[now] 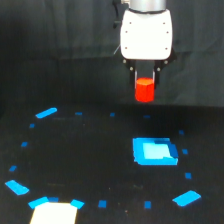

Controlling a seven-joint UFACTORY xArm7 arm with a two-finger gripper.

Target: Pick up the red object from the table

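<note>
The red object (pixel 145 89), a small bright red-orange stubby block, hangs in the air well above the black table (pixel 85 150). My gripper (pixel 145 84) is shut on its upper part, with dark fingers (pixel 135 76) on either side and the white arm body above. The block sits in the upper right of the exterior view, above and slightly behind the blue tape rectangle.
A flat rectangle of blue tape around a pale centre lies on the table below the gripper. Small blue tape marks ring the surface, with larger blue shapes at the left (pixel 46 113), lower left (pixel 17 187) and lower right (pixel 186 198). A pale yellowish patch (pixel 54 213) sits at the bottom edge.
</note>
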